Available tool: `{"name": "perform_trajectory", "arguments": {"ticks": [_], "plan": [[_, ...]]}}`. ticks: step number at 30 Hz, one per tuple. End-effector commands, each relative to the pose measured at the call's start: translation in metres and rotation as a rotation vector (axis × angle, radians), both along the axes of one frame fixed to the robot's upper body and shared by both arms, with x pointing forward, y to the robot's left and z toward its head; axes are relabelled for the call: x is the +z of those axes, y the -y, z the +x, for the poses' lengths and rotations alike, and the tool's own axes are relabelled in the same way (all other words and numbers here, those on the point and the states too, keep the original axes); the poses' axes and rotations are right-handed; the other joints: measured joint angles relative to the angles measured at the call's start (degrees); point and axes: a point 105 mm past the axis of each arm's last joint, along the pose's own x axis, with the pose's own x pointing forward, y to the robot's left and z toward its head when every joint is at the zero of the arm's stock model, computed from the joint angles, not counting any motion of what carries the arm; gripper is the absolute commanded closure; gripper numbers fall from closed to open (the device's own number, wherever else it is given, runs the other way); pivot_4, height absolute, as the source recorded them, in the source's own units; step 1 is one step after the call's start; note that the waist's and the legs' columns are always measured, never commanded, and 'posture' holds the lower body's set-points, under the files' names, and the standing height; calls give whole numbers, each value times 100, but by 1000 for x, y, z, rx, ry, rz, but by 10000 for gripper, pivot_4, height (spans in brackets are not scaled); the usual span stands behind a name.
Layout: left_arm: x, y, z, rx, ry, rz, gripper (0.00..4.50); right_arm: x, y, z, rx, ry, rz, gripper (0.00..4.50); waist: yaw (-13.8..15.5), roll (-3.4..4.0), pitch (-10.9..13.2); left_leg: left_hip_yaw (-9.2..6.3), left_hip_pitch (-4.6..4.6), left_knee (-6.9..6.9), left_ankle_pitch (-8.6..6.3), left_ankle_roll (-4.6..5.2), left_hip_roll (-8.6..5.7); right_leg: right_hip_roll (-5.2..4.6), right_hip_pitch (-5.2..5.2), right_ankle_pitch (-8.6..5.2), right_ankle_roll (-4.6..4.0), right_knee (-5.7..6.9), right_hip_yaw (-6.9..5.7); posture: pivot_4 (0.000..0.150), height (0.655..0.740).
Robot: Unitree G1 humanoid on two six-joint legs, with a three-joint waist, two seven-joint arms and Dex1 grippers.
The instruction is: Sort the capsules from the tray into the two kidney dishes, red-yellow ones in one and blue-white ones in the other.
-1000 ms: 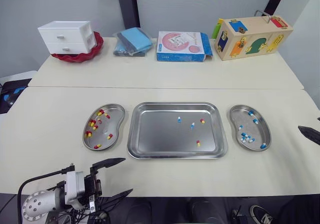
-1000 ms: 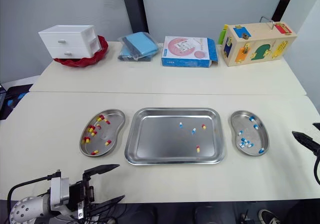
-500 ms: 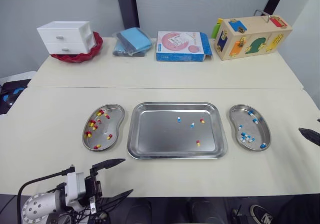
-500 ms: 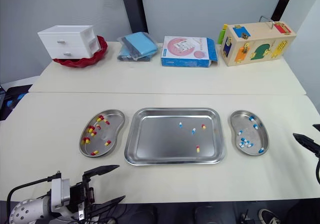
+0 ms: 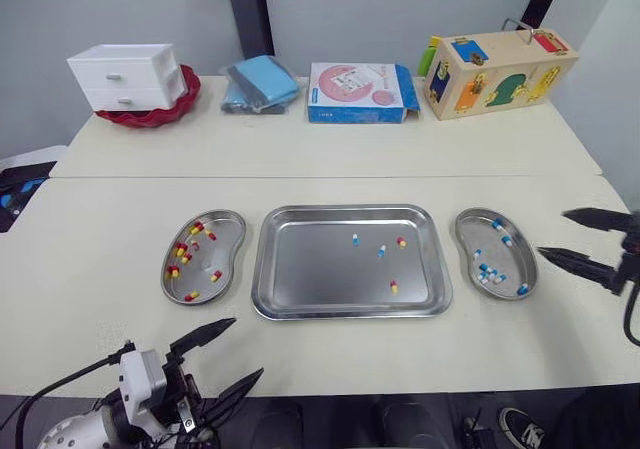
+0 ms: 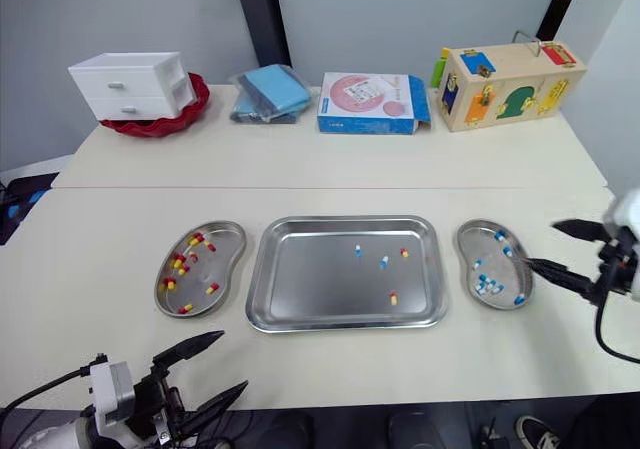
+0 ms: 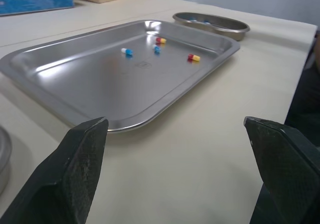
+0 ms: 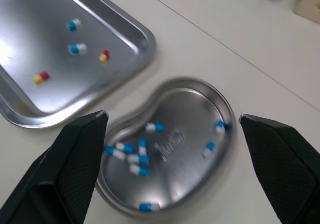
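Legend: 4 capsules (image 5: 382,251) lie right of centre in the tray (image 5: 350,312); right tool (image 5: 553,233), open and empty beside the blue-white dish (image 5: 514,261), is farther away than the open left tool (image 5: 246,347)

The white drawer unit (image 5: 125,74) hides most of the red bowl (image 5: 150,118) under it, the tray (image 8: 30,44) runs past the right wrist view's edge, and the print on the blue box (image 5: 360,91) is too small to read.
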Motion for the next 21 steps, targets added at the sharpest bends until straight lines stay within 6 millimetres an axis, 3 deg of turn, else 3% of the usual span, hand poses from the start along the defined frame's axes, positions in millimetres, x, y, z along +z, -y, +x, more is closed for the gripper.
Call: {"name": "perform_trajectory", "arguments": {"ticks": [1, 11, 21], "plan": [[5, 0, -2, 40, 16, 2, 0, 5, -35, 4, 142, -22, 1, 543, 7, -1, 0, 0, -1, 0, 0, 0, 0, 0, 0, 0, 0, -2, 0, 1500, 7400], [7, 1, -9, 113, 4, -5, 0, -12, -104, 30, 324, -57, 32, 543, 33, -3, 3, -4, -10, -5, -1, 1, 1, -3, -4, 2, 2, -21, -8, 1500, 7400], [6, 1, -6, 103, 1, -6, 0, -45, -144, 55, 273, -62, -9, 543, 34, -3, 3, -13, -17, -5, -1, 1, 3, -2, -9, 2, 1, -23, -18, 1500, 7400]]}}
